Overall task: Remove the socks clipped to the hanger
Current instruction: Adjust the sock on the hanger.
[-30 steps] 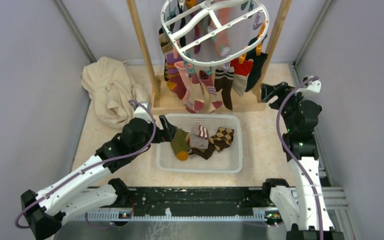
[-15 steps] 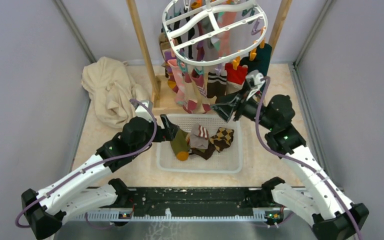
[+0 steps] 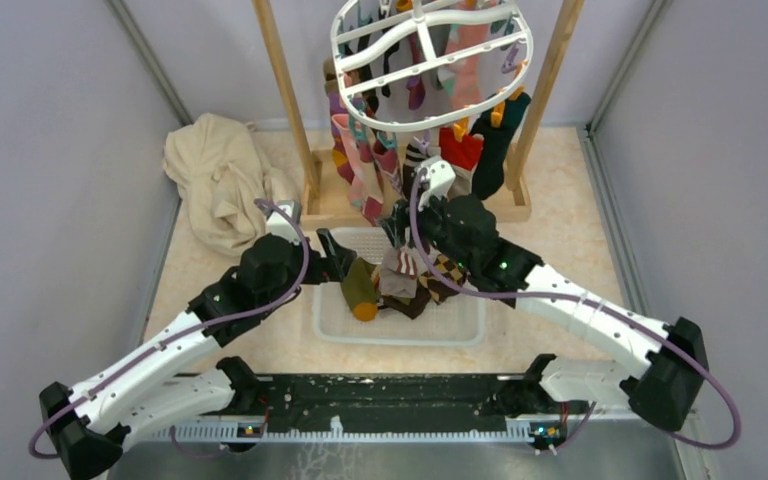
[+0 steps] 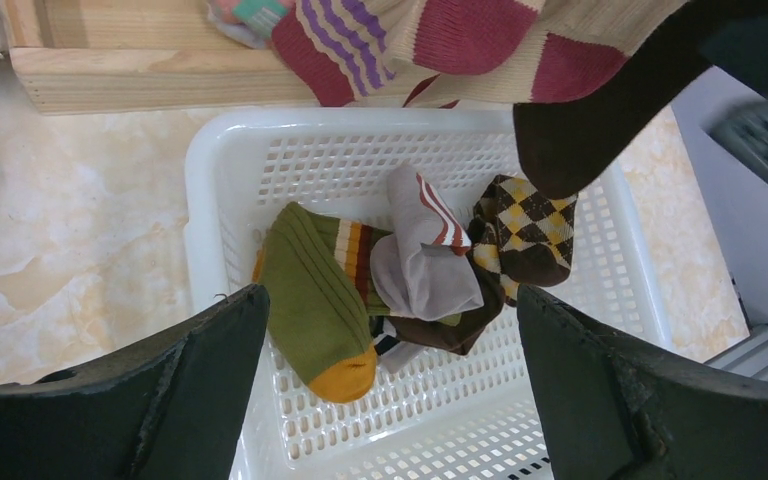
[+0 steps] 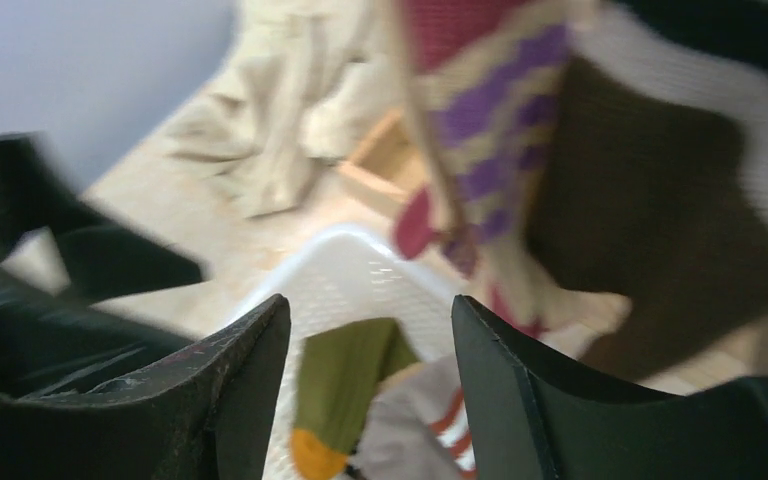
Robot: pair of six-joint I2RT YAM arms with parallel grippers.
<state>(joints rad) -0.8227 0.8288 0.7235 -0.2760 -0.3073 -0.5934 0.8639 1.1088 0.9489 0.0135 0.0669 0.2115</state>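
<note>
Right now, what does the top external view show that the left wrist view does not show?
Only the top view: the white hanger and the upright wooden posts. Only the left wrist view: the argyle sock whole, which the right arm partly covers from above. Both: the white basket, the green sock and the grey sock.

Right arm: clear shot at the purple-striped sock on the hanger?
Likely yes. The right gripper is open and empty, and the purple-striped sock hangs just ahead of it with nothing between. Wrist view is blurred, so not certain.
</note>
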